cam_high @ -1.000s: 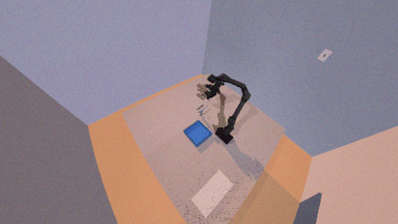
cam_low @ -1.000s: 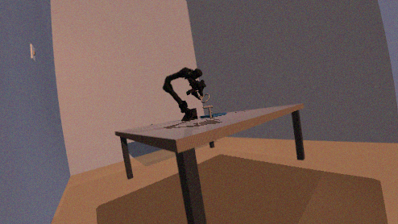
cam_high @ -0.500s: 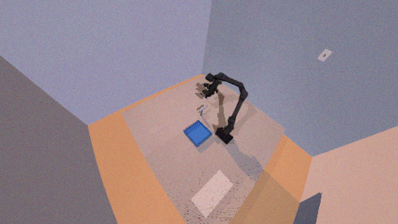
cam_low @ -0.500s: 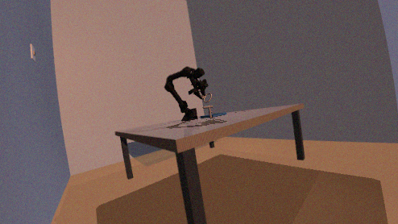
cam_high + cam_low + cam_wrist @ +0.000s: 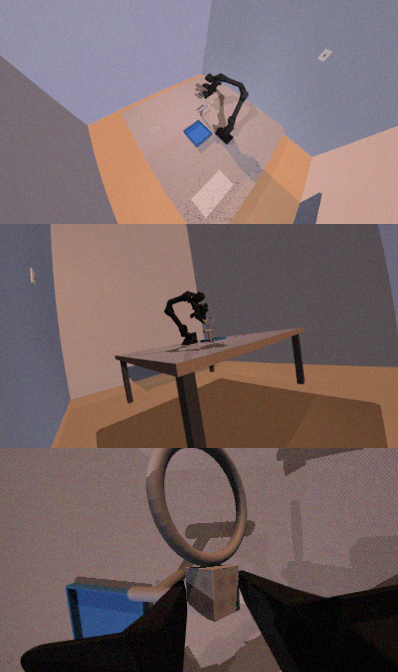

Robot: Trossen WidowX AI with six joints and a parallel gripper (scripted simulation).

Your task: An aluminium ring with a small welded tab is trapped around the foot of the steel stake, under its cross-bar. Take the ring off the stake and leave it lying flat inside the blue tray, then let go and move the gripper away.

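Pinkish-grey walls and an orange-brown floor surround my grainy tabletop point(image 5: 161, 137) point(image 5: 238, 346), which stands on dark legs. My pincer point(image 5: 206, 97) point(image 5: 204, 321) point(image 5: 210, 581) grips the blocky tab point(image 5: 214, 592) of the smooth, round aluminium ring point(image 5: 209, 321) point(image 5: 156, 503), off the stake point(image 5: 201, 112) point(image 5: 210, 336) point(image 5: 142, 593) and above the tabletop, outside the square blue tray point(image 5: 197, 133) point(image 5: 219, 338) point(image 5: 107, 615).

Dim warm light, grainy surfaces, hard-edged dark shadows

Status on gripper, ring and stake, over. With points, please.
Gripper point(image 5: 205, 97) point(image 5: 205, 323) point(image 5: 210, 581) shut on ring's tab point(image 5: 214, 590). Ring point(image 5: 209, 321) point(image 5: 156, 500) tilted up, off the stake point(image 5: 210, 337), not yet in blue tray point(image 5: 197, 133) point(image 5: 219, 338) point(image 5: 107, 615). Nothing seen blocking; stake stands near the tray.
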